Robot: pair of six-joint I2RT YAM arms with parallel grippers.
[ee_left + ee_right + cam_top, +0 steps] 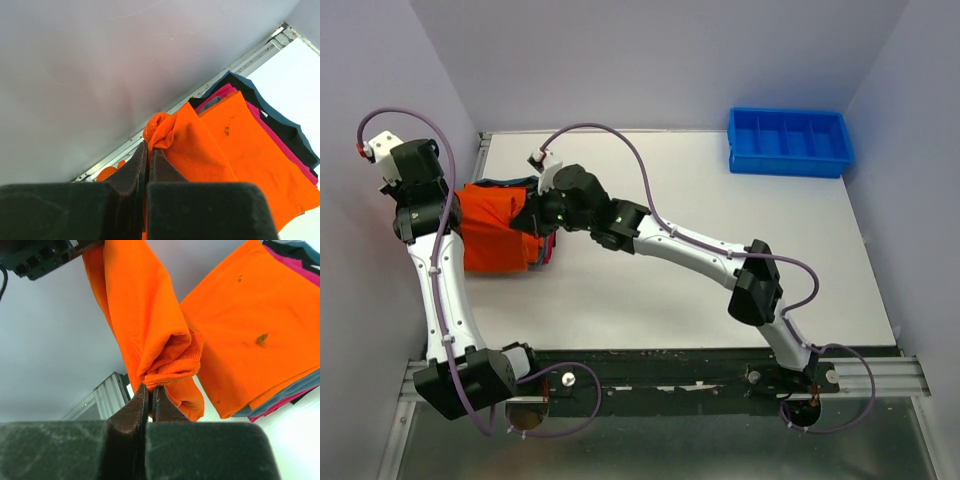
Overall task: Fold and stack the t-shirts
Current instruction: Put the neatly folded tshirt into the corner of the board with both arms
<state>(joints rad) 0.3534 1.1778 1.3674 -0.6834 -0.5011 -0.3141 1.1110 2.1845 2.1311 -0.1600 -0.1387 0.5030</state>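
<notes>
A folded bright orange t-shirt [498, 228] hangs stretched between my two grippers above a stack of folded t-shirts [546, 248] at the table's left edge. The stack shows orange on top [260, 155], then pink-red [280, 137] and dark teal [287, 125] layers. My left gripper [149, 146] is shut on one bunched corner of the orange shirt [165, 131]. My right gripper [150, 388] is shut on the other bunched end [170, 360], and the stack lies to its right in that view [250, 335]. In the top view the right gripper [532, 222] is at the shirt's right edge.
A blue plastic bin with dividers [790, 140] stands at the back right of the white table [720, 200]. Grey walls enclose the table at left, back and right. A metal rail [235, 67] runs along the table's left edge.
</notes>
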